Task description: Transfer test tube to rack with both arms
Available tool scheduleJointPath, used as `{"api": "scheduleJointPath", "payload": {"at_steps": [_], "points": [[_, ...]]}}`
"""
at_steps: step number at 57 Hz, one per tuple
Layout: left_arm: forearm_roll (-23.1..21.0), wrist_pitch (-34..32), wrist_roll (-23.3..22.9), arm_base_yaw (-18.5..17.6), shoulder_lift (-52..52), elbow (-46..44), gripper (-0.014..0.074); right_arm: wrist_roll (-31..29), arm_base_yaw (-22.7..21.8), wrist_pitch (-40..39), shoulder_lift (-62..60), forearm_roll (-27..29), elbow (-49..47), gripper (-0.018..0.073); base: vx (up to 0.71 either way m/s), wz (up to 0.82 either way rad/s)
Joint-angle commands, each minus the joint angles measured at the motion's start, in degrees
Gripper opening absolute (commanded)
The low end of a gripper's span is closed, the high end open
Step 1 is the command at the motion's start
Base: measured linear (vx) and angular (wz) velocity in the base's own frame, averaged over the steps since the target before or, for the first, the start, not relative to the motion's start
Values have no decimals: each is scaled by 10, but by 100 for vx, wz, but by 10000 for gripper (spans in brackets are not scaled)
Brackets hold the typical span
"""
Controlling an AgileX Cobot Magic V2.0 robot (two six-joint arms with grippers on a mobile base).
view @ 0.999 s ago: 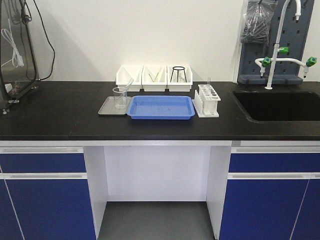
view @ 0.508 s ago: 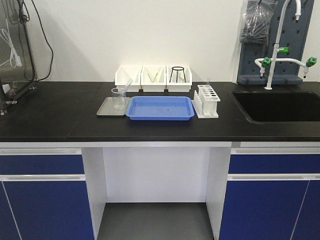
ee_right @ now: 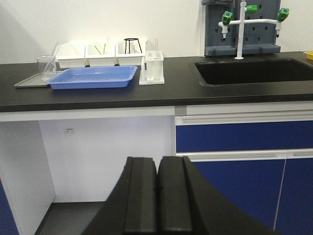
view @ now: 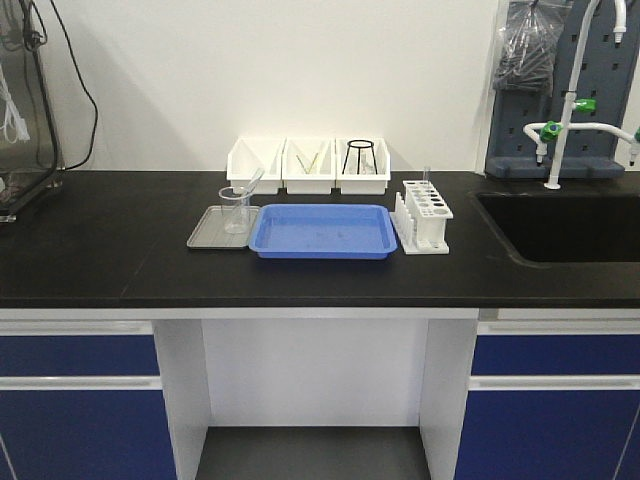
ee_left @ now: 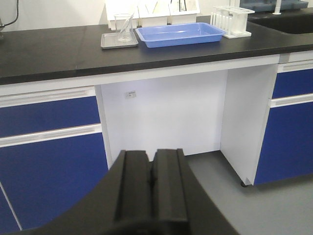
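Biggest, ahead of & above both pincers: black counter (view: 120, 250) over blue cabinets (view: 80, 420), w/ sink (view: 560, 225) set in, up & to the right of the right pincer (ee_right: 157, 164). Behind the sink, far fwd-right of the right pincer: white tap (ee_right: 241, 34) w/ green knobs. On the counter, fwd-left of the right pincer & a bit fwd-right of the left pincer (ee_left: 151, 157): blue tray (view: 322, 252). Behind it, farther from both pincers, by the wall: three white bins (view: 307, 183). Right beside the tray's left edge, a bit fwd-left of the left pincer: flat metal tray (view: 203, 240). Just beside the tray's right edge, almost straight ahead of the right pincer: rack (view: 425, 215), white, upright, w/ one clear tube (view: 427, 176) standing at its far side. On the metal tray: beaker (view: 234, 212). Leaning inside the beaker, rim up, tilted: test tube (view: 253, 185), well apart from the rack & from both pincers. Left pincer: fingers pressed together, nothing between, low beneath counter level. Right pincer: same, fingers closed tight, gripping nothing.
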Motion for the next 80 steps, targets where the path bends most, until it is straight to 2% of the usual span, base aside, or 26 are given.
{"api": "scheduleJointPath", "payload": {"at_steps": [1, 80], "points": [[-3, -49, -1, 0, -8, -17, -4, -4, -3, -47, -5, -6, 10, -11, 26, 0], [-3, -49, -1, 0, -8, -17, -4, -4, -3, -46, -5, -6, 10, -11, 40, -1]]}}
